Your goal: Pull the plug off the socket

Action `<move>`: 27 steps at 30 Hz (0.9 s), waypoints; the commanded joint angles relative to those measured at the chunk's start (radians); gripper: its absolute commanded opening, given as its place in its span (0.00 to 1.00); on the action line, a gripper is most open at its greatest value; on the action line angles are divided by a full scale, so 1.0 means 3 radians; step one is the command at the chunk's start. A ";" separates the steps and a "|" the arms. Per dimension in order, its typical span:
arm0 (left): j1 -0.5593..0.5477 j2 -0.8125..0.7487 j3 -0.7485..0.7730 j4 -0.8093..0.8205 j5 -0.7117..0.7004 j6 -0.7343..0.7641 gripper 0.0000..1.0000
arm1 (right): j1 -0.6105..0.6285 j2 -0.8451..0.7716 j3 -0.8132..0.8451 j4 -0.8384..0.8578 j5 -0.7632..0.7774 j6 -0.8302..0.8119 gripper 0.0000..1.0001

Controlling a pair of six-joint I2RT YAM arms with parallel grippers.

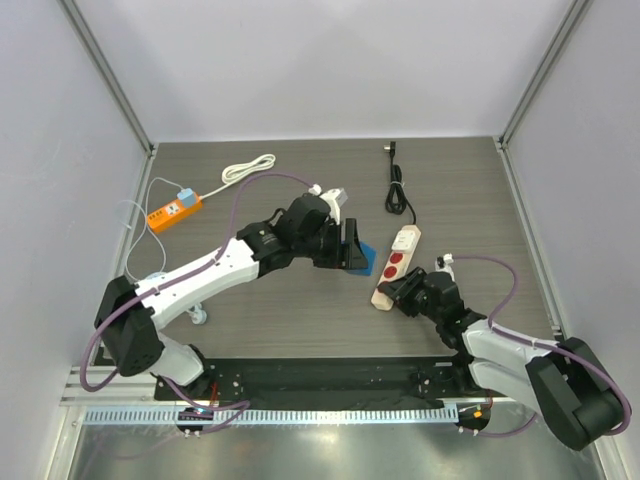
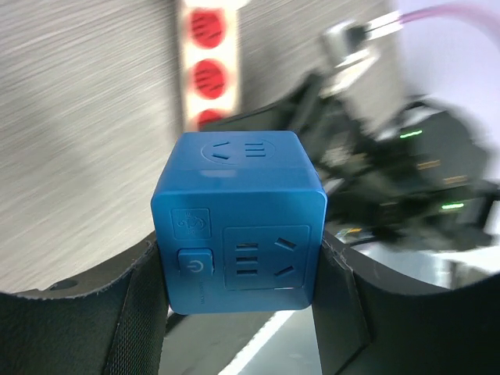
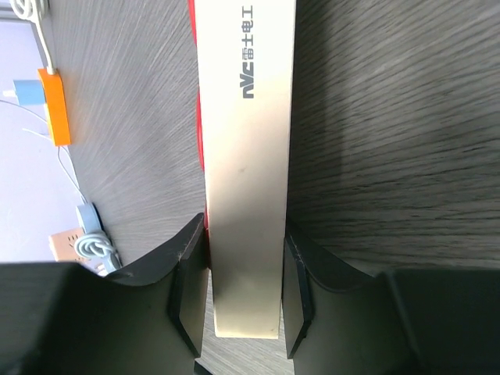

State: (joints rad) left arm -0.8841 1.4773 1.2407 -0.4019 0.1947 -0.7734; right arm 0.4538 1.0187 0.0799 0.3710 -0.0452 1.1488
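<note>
A blue cube plug adapter (image 1: pixel 363 259) is gripped between the fingers of my left gripper (image 1: pixel 352 252). It sits just left of a cream power strip with red sockets (image 1: pixel 399 256), with a small gap showing between them. In the left wrist view the cube (image 2: pixel 238 223) fills the space in my left gripper (image 2: pixel 241 275), with the strip (image 2: pixel 207 62) behind it. My right gripper (image 1: pixel 390 296) is shut on the strip's near end. The right wrist view shows the strip (image 3: pixel 246 156) clamped in this gripper (image 3: pixel 246 291).
An orange power strip (image 1: pixel 174 211) with a white cord (image 1: pixel 248 168) lies at the back left. It also shows in the right wrist view (image 3: pixel 55 105). The cream strip's black cable (image 1: pixel 398 186) runs toward the back wall. Frame posts stand at both back corners.
</note>
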 commanded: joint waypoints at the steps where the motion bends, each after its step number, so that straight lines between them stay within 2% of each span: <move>1: 0.0012 -0.0260 -0.0309 -0.0363 -0.0210 0.0323 0.00 | -0.0019 -0.0072 -0.0087 -0.0265 -0.0023 -0.0245 0.01; 3: 0.0017 -0.0434 -0.0581 -0.0190 0.0009 0.0318 0.00 | -0.0019 -0.0189 -0.0087 -0.0311 -0.0038 -0.0316 0.01; 4: 0.0027 -0.0592 -0.0759 0.0094 0.0152 0.0288 0.00 | -0.0025 -0.0225 -0.0077 -0.0336 -0.0044 -0.0337 0.01; 8: 0.0129 -0.0793 -0.1567 0.0929 0.0817 -0.0339 0.00 | -0.0019 -0.0373 -0.0026 -0.0500 -0.0089 -0.0449 0.01; 10: 0.0124 -0.0727 -0.1686 0.1088 0.0981 -0.0479 0.00 | -0.0019 -0.0389 -0.0026 -0.0500 -0.0120 -0.0465 0.01; 15: 0.0129 -0.0660 -0.1952 0.1181 0.0977 -0.0567 0.05 | -0.0019 -0.0287 -0.0016 -0.0403 -0.0258 -0.0450 0.01; 19: 0.0129 -0.0614 -0.2029 0.1161 0.0895 -0.0510 0.24 | -0.0025 -0.0149 -0.0026 -0.0214 -0.0381 -0.0439 0.01; 20: 0.0129 -0.0604 -0.2039 0.1145 0.0829 -0.0485 0.32 | -0.0020 -0.0134 -0.0031 -0.0194 -0.0396 -0.0444 0.01; 24: 0.0129 -0.0512 -0.2029 0.1084 0.0645 -0.0337 0.37 | -0.0019 -0.0093 -0.0118 -0.0040 -0.0437 -0.0429 0.01; 27: 0.0129 -0.0399 -0.1948 0.1063 0.0593 -0.0245 0.36 | -0.0019 -0.0103 -0.0128 -0.0009 -0.0468 -0.0414 0.01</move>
State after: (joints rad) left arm -0.8501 1.3331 0.6281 -0.1291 0.3923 -0.8860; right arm 0.4484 0.9817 0.0666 0.3515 -0.1638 1.0531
